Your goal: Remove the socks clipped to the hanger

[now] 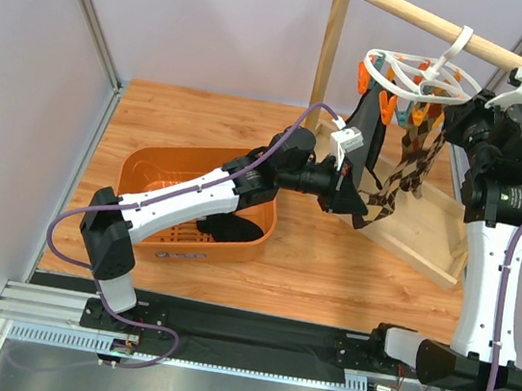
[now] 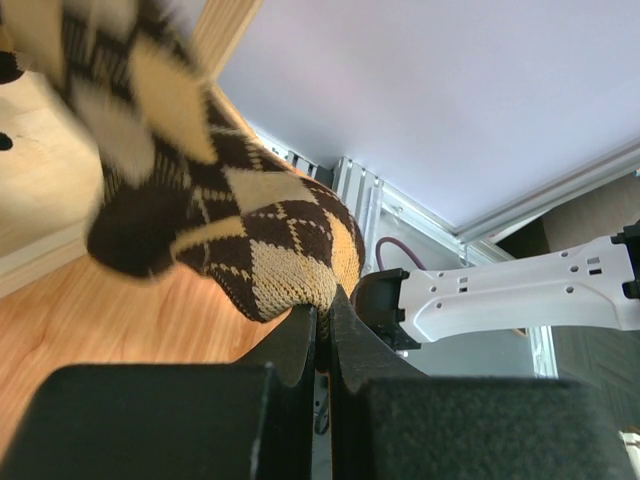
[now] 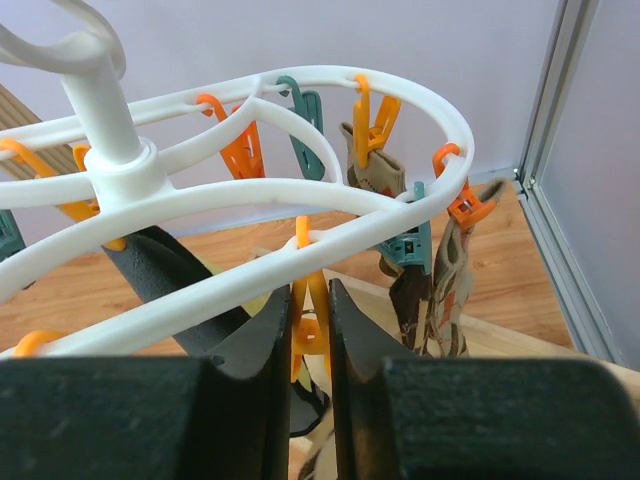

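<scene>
The white oval ring hanger (image 1: pixel 407 72) hangs by its hook from the wooden rail, with orange and teal clips round it; it fills the right wrist view (image 3: pixel 200 195). Brown-and-tan argyle socks (image 1: pixel 410 173) and a black sock (image 1: pixel 364 137) hang from it. My left gripper (image 1: pixel 349 190) is shut on the toe of an argyle sock (image 2: pixel 270 255), low beside the hanging socks. My right gripper (image 3: pixel 310 315) is up under the ring, shut on an orange clip (image 3: pixel 312 320). Two more patterned socks (image 3: pixel 440 290) hang from a teal and an orange clip beyond.
An orange basket (image 1: pixel 202 212) stands left of centre with a dark sock (image 1: pixel 242 230) inside, under my left arm. The wooden rail frame (image 1: pixel 411 231) stands on its base at the back right. Grey walls close in the table.
</scene>
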### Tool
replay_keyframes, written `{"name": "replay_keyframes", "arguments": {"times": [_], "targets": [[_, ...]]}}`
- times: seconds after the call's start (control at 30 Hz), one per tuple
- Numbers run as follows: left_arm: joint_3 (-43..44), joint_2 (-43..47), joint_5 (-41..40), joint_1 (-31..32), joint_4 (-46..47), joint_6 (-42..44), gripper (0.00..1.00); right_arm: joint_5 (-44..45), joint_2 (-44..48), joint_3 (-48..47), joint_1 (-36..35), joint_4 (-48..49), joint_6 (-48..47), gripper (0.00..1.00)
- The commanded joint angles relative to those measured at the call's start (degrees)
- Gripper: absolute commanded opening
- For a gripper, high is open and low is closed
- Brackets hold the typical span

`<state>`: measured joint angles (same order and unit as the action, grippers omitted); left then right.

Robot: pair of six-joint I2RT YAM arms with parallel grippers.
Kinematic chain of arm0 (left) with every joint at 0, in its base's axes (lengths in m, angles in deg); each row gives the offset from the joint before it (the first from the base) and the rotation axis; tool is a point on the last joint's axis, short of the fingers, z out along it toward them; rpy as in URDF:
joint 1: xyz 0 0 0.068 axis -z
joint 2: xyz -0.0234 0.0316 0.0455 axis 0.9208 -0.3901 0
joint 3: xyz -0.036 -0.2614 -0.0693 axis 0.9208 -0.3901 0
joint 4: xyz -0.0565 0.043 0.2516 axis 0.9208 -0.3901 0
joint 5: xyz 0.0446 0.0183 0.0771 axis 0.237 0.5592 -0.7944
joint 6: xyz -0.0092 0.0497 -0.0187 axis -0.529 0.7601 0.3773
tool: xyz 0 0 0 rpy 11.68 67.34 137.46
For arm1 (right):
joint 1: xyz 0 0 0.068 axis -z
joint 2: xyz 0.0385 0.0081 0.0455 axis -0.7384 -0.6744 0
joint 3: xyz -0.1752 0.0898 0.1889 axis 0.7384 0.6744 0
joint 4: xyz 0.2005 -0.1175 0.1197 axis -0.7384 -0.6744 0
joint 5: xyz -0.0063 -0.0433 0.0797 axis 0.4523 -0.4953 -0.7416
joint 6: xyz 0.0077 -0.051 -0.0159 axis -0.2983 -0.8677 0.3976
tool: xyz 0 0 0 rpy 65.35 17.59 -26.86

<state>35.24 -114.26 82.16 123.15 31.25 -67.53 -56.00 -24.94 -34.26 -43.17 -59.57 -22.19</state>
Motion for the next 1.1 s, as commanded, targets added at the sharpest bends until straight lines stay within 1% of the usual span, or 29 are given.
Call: {"name": "replay_keyframes", "arguments": {"times": [0.0,0.07,0.2,0.3,0.33,0.37,0.4,0.43,0.53,0.6,0.63,0.7,0.73,0.83,0.9,0.93,1.03,1.07], "targets": [[0.1,2.8,0.5,0.2,2.4,-0.2,0.0,0.1,0.5,-0.1,0.0,2.8,0.1,0.12],[-0.1,2.8,0.1,0.2,1.9,0.0,0.0,0.0,0.6,0.1,0.0,2.8,0.1,0.1],[0.0,3.3,-0.6,0.2,1.0,0.7,0.0,0.3,0.8,0.2,0.0,2.5,0.1,0.1],[1.9,4.5,-3.5,0.2,-3.9,2.8,0.0,0.1,0.9,-0.1,0.0,1.9,0.5,0.11],[2.7,5.2,-6.4,0.1,-8.7,3.9,0.0,-0.1,1.1,-0.1,0.0,1.6,0.8,0.13],[4.9,5.6,-8.1,0.0,-11.4,6.0,0.0,-0.1,1.2,-0.1,0.0,1.3,1.1,0.15],[5.8,6.8,-10.2,0.0,-16.7,7.0,0.0,-0.2,1.3,-0.1,0.0,0.7,1.5,0.17],[6.7,7.5,-13.7,-0.4,-18.9,7.8,0.0,0.0,1.6,0.3,0.0,0.4,2.5,0.27],[7.6,11.8,-16.7,-2.8,-25.1,8.7,0.0,0.4,3.8,3.4,0.0,0.5,3.5,0.46],[6.1,15.6,-18.7,-5.3,-28.1,9.3,0.0,0.9,5.4,6.9,0.0,0.9,4.0,0.52],[5.6,16.9,-21.8,-6.0,-31.8,9.8,0.0,1.0,7.2,8.1,0.0,0.9,4.1,0.57],[3.8,20.4,-25.6,-8.1,-37.3,11.4,0.0,1.6,8.9,11.9,-0.1,0.7,4.6,0.6],[2.1,21.7,-28.7,-10.0,-38.8,11.8,0.0,1.8,10.8,13.2,0.0,0.6,4.9,0.64],[-2.4,27.0,-30.2,-14.0,-42.3,11.7,0.0,2.3,14.4,19.4,0.0,1.7,6.2,0.68],[-4.5,30.6,-30.5,-15.3,-44.2,11.7,0.0,2.3,16.1,22.2,0.0,2.6,6.8,0.69],[-6.4,31.6,-33.0,-16.3,-44.7,11.6,0.0,4.0,16.5,24.4,0.0,2.9,6.9,0.69],[-10.4,33.7,-36.2,-17.9,-46.3,11.4,0.0,5.3,17.4,28.4,0.0,4.1,7.6,0.7],[-11.6,33.7,-36.9,-18.4,-46.5,11.2,0.02,5.9,17.5,29.5,0.0,5.0,7.8,0.7]]}}
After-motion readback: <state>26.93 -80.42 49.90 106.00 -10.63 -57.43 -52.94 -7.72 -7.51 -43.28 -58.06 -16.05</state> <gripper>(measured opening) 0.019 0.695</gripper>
